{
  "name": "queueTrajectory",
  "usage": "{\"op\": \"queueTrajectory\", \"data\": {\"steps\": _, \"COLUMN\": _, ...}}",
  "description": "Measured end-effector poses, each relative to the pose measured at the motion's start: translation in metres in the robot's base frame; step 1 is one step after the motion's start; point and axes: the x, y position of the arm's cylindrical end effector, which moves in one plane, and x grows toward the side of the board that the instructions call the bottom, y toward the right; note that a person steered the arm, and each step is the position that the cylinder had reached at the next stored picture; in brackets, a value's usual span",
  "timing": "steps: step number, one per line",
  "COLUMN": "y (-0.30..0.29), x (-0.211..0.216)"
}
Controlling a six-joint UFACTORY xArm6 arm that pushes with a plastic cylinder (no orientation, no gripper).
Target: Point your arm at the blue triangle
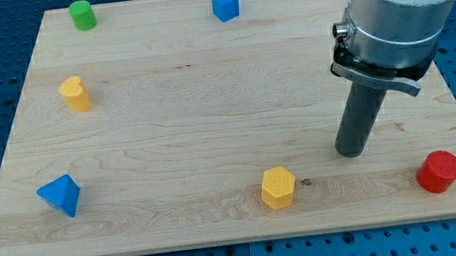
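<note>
The blue triangle [61, 195] lies near the wooden board's lower left corner. My tip [351, 153] rests on the board at the view's lower right, far to the right of the blue triangle. The tip stands between the yellow hexagon [277, 188] to its lower left and the red cylinder [438, 172] to its lower right, touching neither. The rod rises from the tip into the grey and white arm body at the view's top right.
A green cylinder [82, 14] sits at the board's top left. A blue cube [225, 5] sits at the top middle. A yellow block [74, 94] stands on the left side. The wooden board [183, 107] lies on a blue perforated table.
</note>
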Motion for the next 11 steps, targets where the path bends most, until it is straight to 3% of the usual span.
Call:
{"op": "queueTrajectory", "data": {"steps": 2, "y": -0.022, "x": -0.001}}
{"op": "queueTrajectory", "data": {"steps": 5, "y": -0.171, "x": -0.007}}
{"op": "queueTrajectory", "data": {"steps": 8, "y": -0.227, "x": -0.006}}
{"op": "queueTrajectory", "data": {"steps": 10, "y": -0.247, "x": 0.062}}
{"op": "queueTrajectory", "data": {"steps": 11, "y": -0.314, "x": 0.069}}
